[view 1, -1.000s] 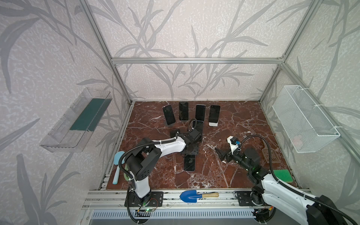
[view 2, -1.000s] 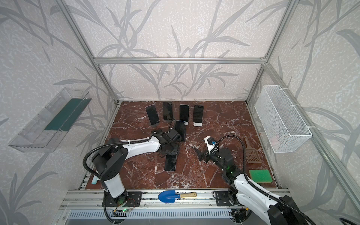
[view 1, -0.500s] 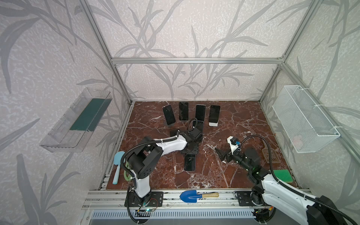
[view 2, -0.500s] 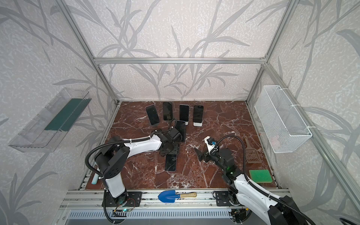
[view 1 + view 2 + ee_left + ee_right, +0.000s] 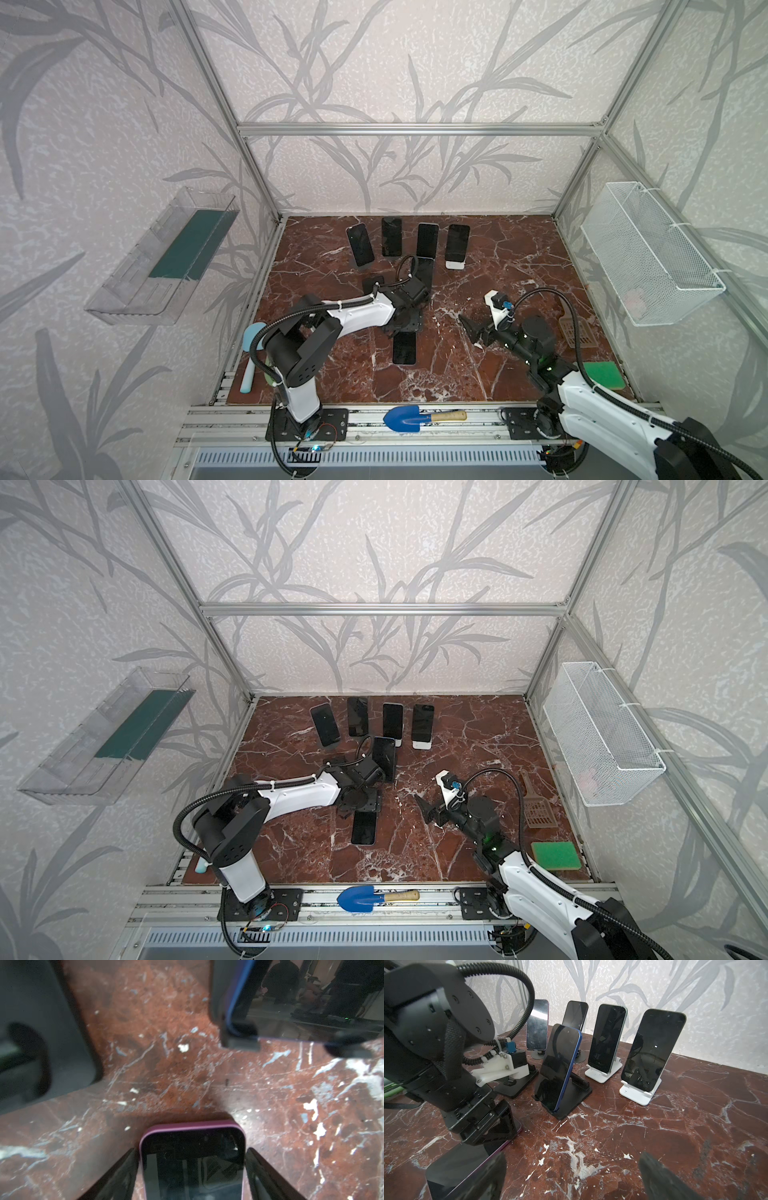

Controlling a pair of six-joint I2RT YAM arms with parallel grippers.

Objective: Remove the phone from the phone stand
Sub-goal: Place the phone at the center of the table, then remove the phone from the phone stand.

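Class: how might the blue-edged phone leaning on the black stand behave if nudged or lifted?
The blue-edged phone looks rigid, probably lifts without bending. Its glossy face may be slippery. Leaning on the black stand behind a low lip, it could tip if pushed.

White links, black joints and ribbed black cables form both arms.

in the left wrist view the pink-cased phone runs off the frame edge; the black stand is blurred and cropped. in both top views the left gripper covers that phone's 12 o'clock end, fingers indiscernible.
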